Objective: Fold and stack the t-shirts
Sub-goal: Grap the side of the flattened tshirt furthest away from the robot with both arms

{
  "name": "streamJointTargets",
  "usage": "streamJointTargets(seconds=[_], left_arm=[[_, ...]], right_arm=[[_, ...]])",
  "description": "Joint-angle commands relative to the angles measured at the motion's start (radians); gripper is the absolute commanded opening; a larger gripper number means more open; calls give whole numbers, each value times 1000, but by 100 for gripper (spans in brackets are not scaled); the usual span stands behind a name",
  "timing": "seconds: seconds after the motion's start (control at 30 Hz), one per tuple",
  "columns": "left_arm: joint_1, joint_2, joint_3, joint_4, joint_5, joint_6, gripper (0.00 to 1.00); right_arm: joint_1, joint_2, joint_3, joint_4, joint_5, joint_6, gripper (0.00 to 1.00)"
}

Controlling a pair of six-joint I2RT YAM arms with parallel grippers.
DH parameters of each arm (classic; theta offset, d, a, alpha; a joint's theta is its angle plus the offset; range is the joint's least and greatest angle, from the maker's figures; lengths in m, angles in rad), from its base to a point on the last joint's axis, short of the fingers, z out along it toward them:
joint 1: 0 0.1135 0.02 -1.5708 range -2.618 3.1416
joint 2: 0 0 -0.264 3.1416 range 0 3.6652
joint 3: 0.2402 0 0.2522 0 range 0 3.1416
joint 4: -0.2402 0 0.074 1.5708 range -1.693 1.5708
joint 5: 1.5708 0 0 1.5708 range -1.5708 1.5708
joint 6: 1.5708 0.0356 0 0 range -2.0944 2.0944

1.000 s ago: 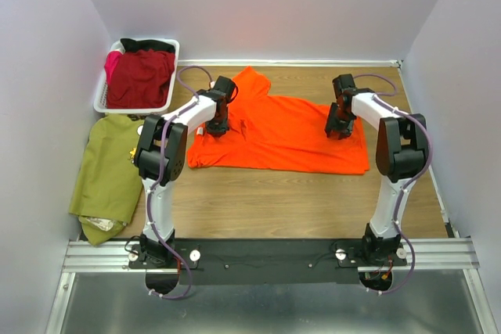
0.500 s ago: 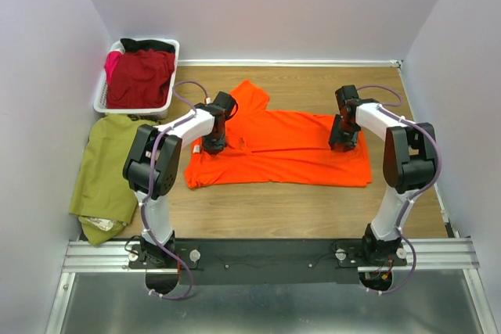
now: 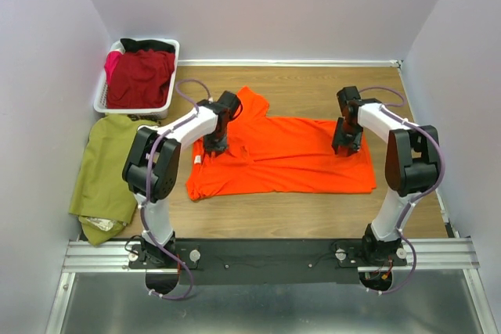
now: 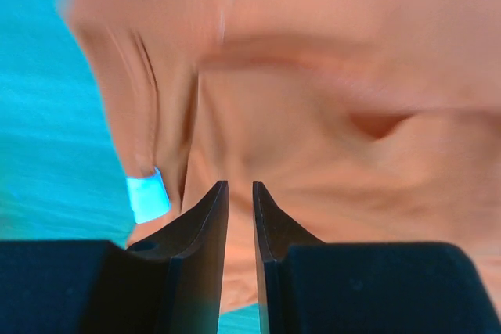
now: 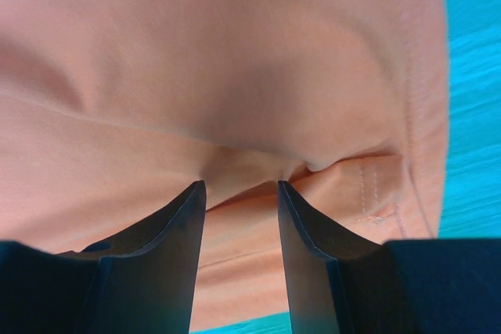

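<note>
A bright orange t-shirt (image 3: 282,154) lies spread across the middle of the wooden table, with one sleeve pointing toward the back. My left gripper (image 3: 215,146) presses down on its left part near the collar, and the left wrist view shows the jaws (image 4: 239,185) nearly together with orange cloth (image 4: 352,76) beneath the narrow gap. My right gripper (image 3: 346,145) sits on the shirt's right part. There the jaws (image 5: 240,185) are part open over a bunched fold of orange cloth (image 5: 235,52) beside a stitched hem. A dark red t-shirt (image 3: 141,77) fills the basket. An olive green t-shirt (image 3: 106,174) lies at the left.
The white slatted basket (image 3: 100,99) stands at the back left corner. A small white tag (image 4: 147,195) hangs at the orange shirt's left edge. Walls close the table on the left, back and right. A black rail (image 3: 266,254) with both arm bases runs along the near edge.
Both grippers have drawn back toward the near edge, dragging the orange t-shirt with them. It now lies closer to the arm bases. The left wrist view is blurred with motion.
</note>
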Motion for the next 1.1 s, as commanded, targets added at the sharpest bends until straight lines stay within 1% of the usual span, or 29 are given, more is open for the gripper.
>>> streamJointTargets(seconds=[0.0,0.07,0.1,0.17,0.2,0.27,0.43,0.57,0.6,0.67,0.7,0.73,0.83,0.87,0.93,1.07], left_arm=[[-1,-2,244,-16,-105,40,28],[2,23,315,-9,-126,46,28],[2,55,379,-2,-128,54,28],[3,92,433,41,-123,77,28],[5,136,479,61,-117,88,28],[5,182,519,124,-93,166,27],[17,331,638,222,-91,230,28],[29,388,684,333,-41,286,34],[39,429,744,334,-39,293,36],[51,478,829,308,-18,301,50],[54,522,905,301,-15,306,51],[62,538,937,296,-11,310,51],[76,589,1015,310,5,329,61],[82,596,1032,310,19,332,78],[88,619,1059,310,30,330,78],[103,646,1049,310,80,323,76]], right_arm=[[-3,-60,118,-33,30,6,50],[-3,-62,150,-35,42,1,50],[-1,-59,176,-35,56,0,50],[-3,-34,204,-37,67,-2,50],[-3,-26,219,-35,75,-3,50],[-3,6,256,-33,78,-5,50],[-3,55,312,-18,58,0,50],[-1,63,310,6,44,6,50],[-3,63,309,8,36,7,50],[-3,64,303,13,30,7,50],[-1,61,295,14,29,11,50],[-1,56,289,17,30,11,50],[-1,52,270,22,30,14,50],[-1,47,266,22,32,17,50],[-3,43,257,22,38,18,50],[-1,33,252,22,41,30,50]])
